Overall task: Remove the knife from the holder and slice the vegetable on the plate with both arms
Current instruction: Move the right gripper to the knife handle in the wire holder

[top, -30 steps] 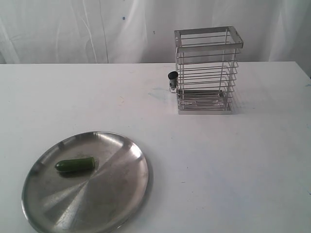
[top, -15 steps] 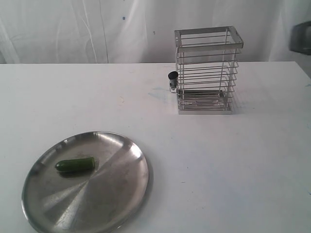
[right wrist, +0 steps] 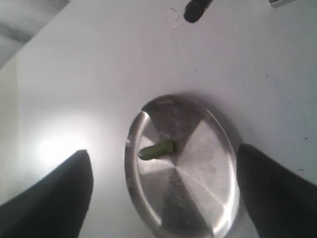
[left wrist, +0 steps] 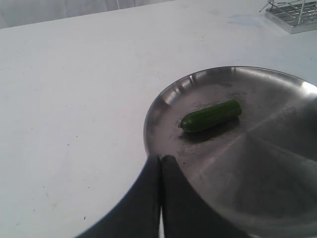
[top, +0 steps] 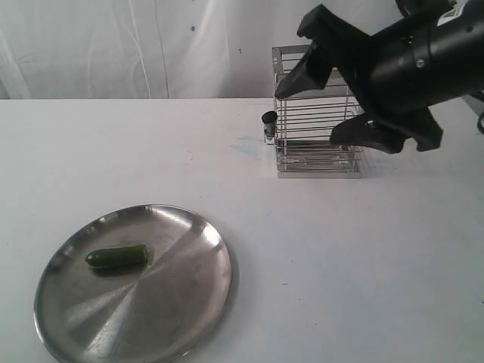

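Knife (top: 269, 121): only a black butt shows, protruding low from the holder (top: 318, 127) — probably light, stiff and smooth, so grip the handle, never the blade. Right gripper (top: 306, 115): jaws spread wide, empty, at the holder's upper side. Left gripper (left wrist: 160, 159): pinched together, empty (well apart from the holder, as is the vegetable (top: 117, 257)).

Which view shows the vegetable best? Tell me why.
Left wrist view: the vegetable lies large, sharp and unblocked on the plate. The exterior view shows it whole but small; the right wrist view, tiny and blurred.
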